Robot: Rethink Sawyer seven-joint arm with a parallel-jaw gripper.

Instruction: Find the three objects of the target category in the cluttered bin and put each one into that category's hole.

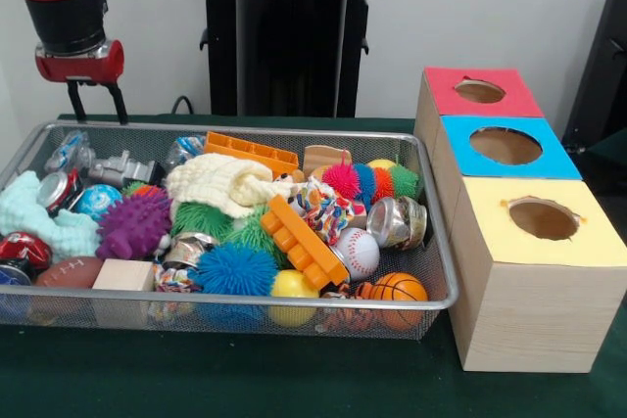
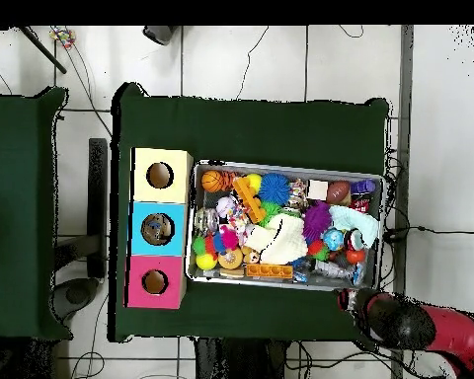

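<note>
gripper (image 1: pixel 98 103) is seen open and empty, fingers (image 1: pixel 74 100) spread, above the wire bin (image 1: pixel 431 232) rim's corner. toys are piled below the fingers; the hole boxes (image 1: pixel 529 271) are side by side.

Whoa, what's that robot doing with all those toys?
The robot's gripper hangs open and empty above the far corner of a wire bin heaped with balls, blocks, cans and cloths. It holds nothing. Beside the bin stand three wooden boxes with holes on top: red, blue and yellow. It's sorting toys into them.
</note>
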